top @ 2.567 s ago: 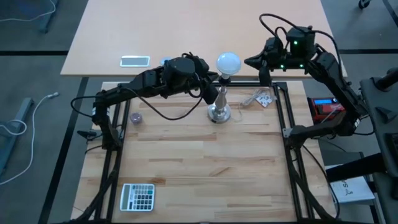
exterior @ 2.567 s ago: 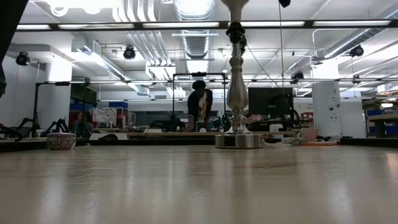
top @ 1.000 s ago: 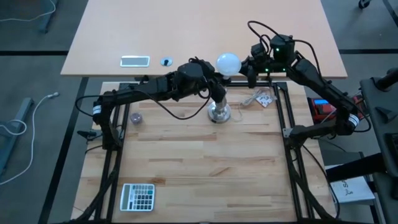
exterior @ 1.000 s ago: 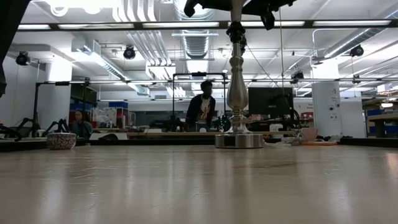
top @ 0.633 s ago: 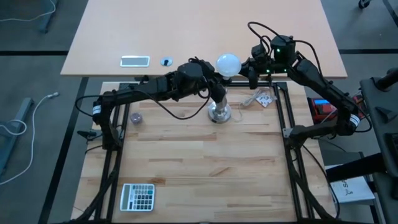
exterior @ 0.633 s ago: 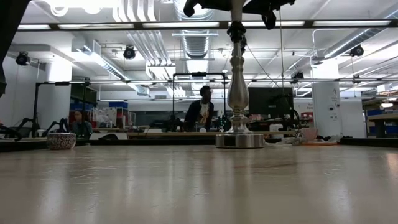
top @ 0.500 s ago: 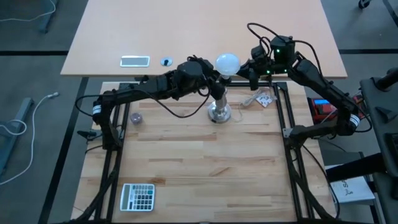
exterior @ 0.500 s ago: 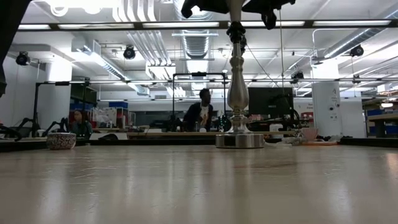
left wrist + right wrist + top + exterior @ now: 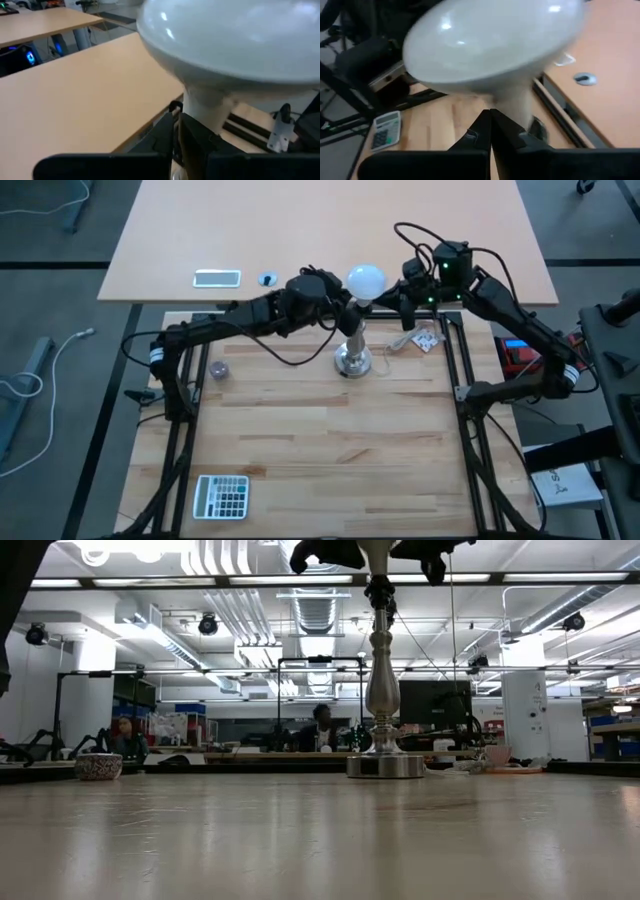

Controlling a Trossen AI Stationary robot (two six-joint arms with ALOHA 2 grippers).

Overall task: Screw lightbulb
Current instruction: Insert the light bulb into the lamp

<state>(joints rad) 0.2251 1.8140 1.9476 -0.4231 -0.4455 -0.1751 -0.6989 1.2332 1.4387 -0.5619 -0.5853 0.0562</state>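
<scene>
Both grippers are meeting at the lightbulb (image 9: 366, 280) from opposite sides, up at the far middle of the wooden worktop (image 9: 320, 450). From the left, the left gripper (image 9: 343, 304) is reaching in below the globe, its fingers (image 9: 167, 135) drawn almost together at the bulb's pale neck; whether they are actually pinching the neck or only lying against it cannot be told. From the right, the right gripper (image 9: 392, 297) is pointing at the same neck with its two fingers (image 9: 482, 131) pressed fully together, their tips just under the globe and holding nothing.

That white frosted bulb is sitting upright on top of the silver metal stand (image 9: 352, 350), whose round base is resting on the worktop and whose slim stem is rising out of the low view's top edge (image 9: 381, 680). A grey calculator (image 9: 221, 496) is lying at the near left corner, a small round object (image 9: 218, 368) is sitting at the left edge, and a loose white cable bundle (image 9: 418, 338) is lying right of the stand. Beyond the table, a person (image 9: 320, 730) is sitting in the room.
</scene>
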